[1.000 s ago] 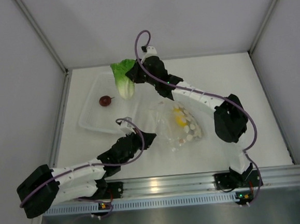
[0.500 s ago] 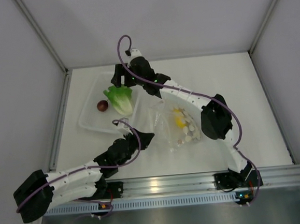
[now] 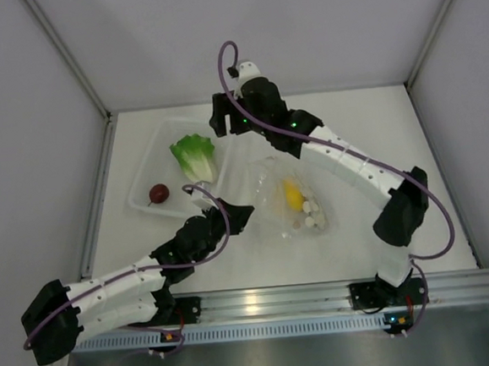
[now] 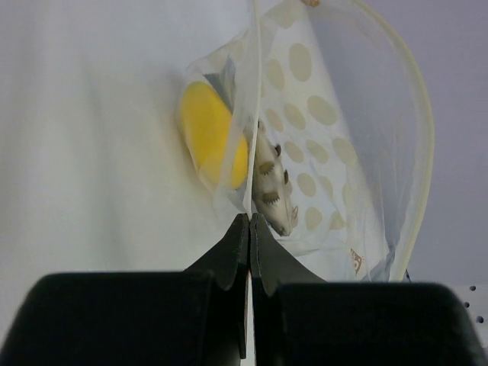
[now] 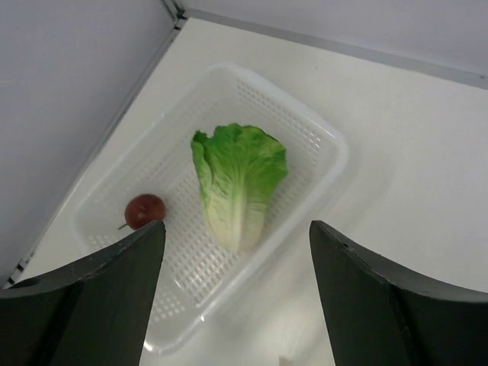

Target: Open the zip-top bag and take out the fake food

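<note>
The zip-top bag [image 3: 295, 203], clear with white dots, lies mid-table. A yellow piece [image 4: 210, 141] and a whitish-brown piece [image 4: 273, 191] of fake food show inside it. My left gripper [image 3: 242, 216] is shut on the bag's left edge, and the film [image 4: 335, 114] runs straight into the closed tips [image 4: 249, 222]. The green lettuce leaf [image 3: 194, 157] and the dark red fruit [image 3: 159, 193] lie in the clear tray [image 3: 145, 209]. My right gripper [image 3: 228, 122] hangs open and holds nothing, above the tray's far right. In its wrist view the lettuce [image 5: 238, 183] and fruit [image 5: 145, 210] lie below.
The perforated tray's rim [image 5: 335, 152] runs close to the left wall rail [image 3: 98, 203]. The right arm's elbow [image 3: 403, 209] stands to the right of the bag. Both arm bases sit on the metal rail [image 3: 321, 297] at the near edge.
My right gripper opened and let the lettuce drop into the tray, then drew back towards the far right. The red fruit rolled towards the tray's near left. The left gripper kept its grip.
</note>
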### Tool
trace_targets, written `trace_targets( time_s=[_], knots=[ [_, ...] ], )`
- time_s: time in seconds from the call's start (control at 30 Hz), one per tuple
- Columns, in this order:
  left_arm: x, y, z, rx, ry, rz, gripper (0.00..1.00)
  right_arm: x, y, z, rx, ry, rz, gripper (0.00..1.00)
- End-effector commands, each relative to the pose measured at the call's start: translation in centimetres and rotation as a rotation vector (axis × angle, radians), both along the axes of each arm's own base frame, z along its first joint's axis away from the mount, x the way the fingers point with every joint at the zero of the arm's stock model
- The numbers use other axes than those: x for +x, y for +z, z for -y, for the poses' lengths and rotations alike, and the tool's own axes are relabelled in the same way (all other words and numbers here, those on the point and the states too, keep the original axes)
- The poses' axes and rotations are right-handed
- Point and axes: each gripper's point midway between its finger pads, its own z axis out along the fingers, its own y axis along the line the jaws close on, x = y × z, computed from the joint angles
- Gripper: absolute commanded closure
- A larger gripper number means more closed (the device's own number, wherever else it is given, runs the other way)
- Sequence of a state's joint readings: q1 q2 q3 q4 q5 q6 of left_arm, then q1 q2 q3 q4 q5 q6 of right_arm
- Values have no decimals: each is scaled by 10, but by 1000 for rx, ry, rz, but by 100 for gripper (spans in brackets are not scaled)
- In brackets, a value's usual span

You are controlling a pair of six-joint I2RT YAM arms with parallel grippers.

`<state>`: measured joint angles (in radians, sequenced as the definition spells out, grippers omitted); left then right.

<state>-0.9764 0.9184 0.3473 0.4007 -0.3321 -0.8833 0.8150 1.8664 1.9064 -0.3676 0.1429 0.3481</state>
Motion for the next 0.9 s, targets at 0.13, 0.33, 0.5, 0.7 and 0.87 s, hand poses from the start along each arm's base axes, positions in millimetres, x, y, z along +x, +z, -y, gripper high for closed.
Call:
trace_targets(
  time_s=[0.13,0.33,0.5,0.7,0.87],
  knots=[
    [11,45,10,-30,18,55,100,-47,-3,96,-199,-98,-13,25],
    [15,57,18,-48,10,59,100,-77,-23,151,-255,-190,-28,31],
    [17,59,25,-49,-2,52,100,-105,-48,178,-307,-196,-84,38],
    [17,62,35,-52,-27,42,100,-125,-68,194,-338,-187,-123,48],
    [18,67,38,-58,-33,48,100,-133,-80,210,-388,-224,-139,62]
  ],
)
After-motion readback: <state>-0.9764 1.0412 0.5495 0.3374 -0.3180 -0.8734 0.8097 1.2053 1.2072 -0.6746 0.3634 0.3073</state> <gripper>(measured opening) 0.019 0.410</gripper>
